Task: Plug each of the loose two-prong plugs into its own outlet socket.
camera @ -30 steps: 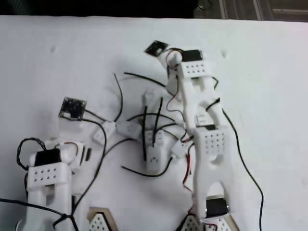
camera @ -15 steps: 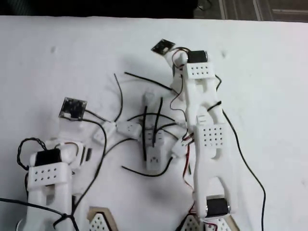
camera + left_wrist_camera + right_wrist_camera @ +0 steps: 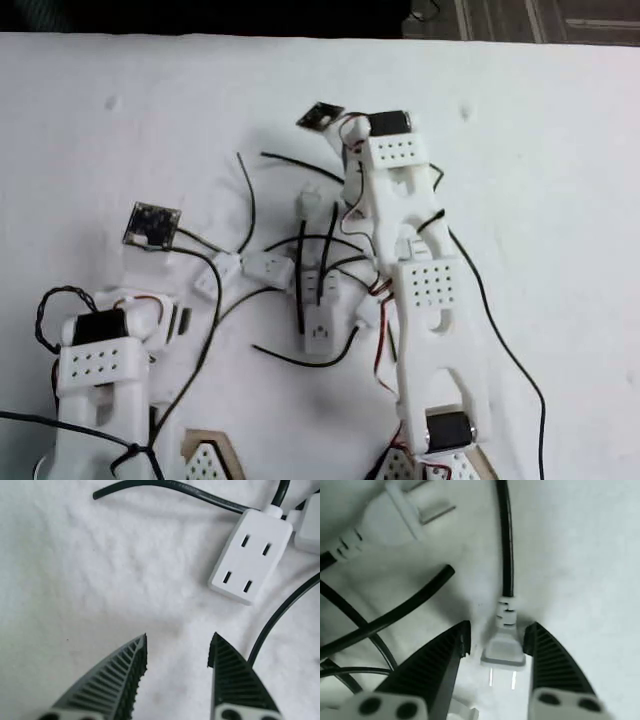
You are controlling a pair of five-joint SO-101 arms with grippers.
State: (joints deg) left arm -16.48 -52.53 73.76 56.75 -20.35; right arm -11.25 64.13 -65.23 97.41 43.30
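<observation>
Surface (image 3: 560,150): white cloth, with a tangle of black cords and white blocks at centre. Right arm (image 3: 430,300) is stretched out over that tangle. Left arm (image 3: 100,370) sits at the near corner, well apart from it.

Left claw (image 3: 179,637): open and empty, over bare cloth. An outlet block (image 3: 250,562) lies flat ahead of it and off to one side, slots up, nothing plugged in.

Right claw (image 3: 499,626): open, gripping nothing, fingers straddling one two-prong plug (image 3: 503,650). The plug lies flat on the cloth between the fingers, closer to one than the other; contact cannot be told. Its long axis runs along the claw's own reach, not across it. The cord (image 3: 506,540) leads straight away ahead, and the prongs (image 3: 513,679) point back toward the wrist. A second plug (image 3: 402,507) lies farther out, to the side.

Judgement: the right arm is by far the nearer. Closing would pinch the plug body across its width. With the prongs facing the wrist, the plug likely needs turning before it meets a socket
</observation>
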